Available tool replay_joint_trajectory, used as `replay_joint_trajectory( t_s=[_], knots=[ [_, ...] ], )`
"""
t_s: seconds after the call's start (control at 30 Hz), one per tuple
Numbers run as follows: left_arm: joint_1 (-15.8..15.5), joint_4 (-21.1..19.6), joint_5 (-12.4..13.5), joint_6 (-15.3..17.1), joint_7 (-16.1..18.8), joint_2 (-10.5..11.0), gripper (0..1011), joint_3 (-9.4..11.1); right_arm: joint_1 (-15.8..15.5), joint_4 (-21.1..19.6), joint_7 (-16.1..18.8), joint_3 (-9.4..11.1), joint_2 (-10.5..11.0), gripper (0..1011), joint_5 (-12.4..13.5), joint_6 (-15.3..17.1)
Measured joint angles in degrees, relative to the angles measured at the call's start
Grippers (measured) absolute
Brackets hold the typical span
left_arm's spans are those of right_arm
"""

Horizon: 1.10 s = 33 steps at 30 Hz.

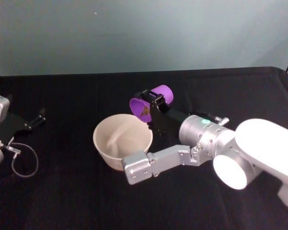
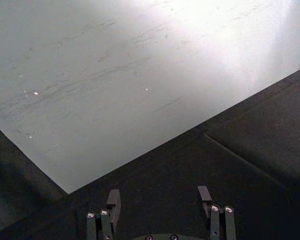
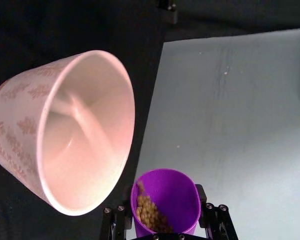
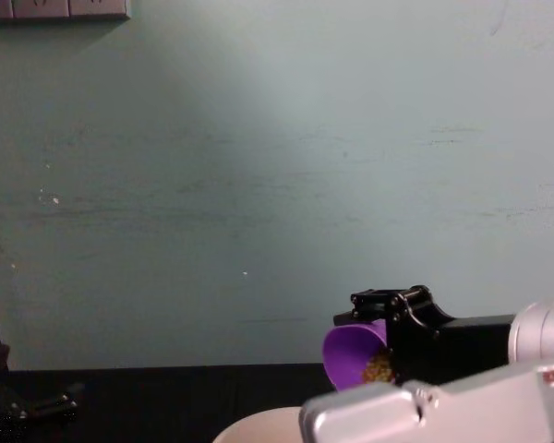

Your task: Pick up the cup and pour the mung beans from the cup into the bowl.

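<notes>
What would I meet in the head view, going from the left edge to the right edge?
Left gripper, parked → bowl → cup, tilted toward the bowl in the right gripper → right arm's white elbow.

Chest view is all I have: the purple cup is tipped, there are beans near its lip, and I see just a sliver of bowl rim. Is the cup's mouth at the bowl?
Observer: In the head view, the right gripper holds the cup with its mouth right at the far right rim of the bowl, facing inward.
Operator: Have any beans landed in the bowl?
Observer: The right wrist view looks into the bowl and I see none there. The mung beans are heaped against the cup's lower wall, short of the lip.
</notes>
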Motion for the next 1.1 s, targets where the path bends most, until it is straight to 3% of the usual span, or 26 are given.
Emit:
replay_joint_trajectory(
  t_s=[0.17,0.67,0.9,1.1],
  knots=[
    [0.0,0.0,0.0,0.0,0.0,0.0,1000,0.0,0.3,0.1,-0.4,-1.5,0.0,722,-4.7,-0.1],
    [0.0,0.0,0.0,0.0,0.0,0.0,1000,0.0,0.5,0.6,-0.8,-3.5,0.0,722,-13.5,-0.5],
    [0.0,0.0,0.0,0.0,0.0,0.0,1000,0.0,1.1,0.7,-0.5,-5.2,0.2,722,-19.6,-0.8],
    [0.0,0.0,0.0,0.0,0.0,0.0,1000,0.0,1.3,0.7,-0.4,-6.1,0.2,722,-23.3,-0.9]
  ],
)
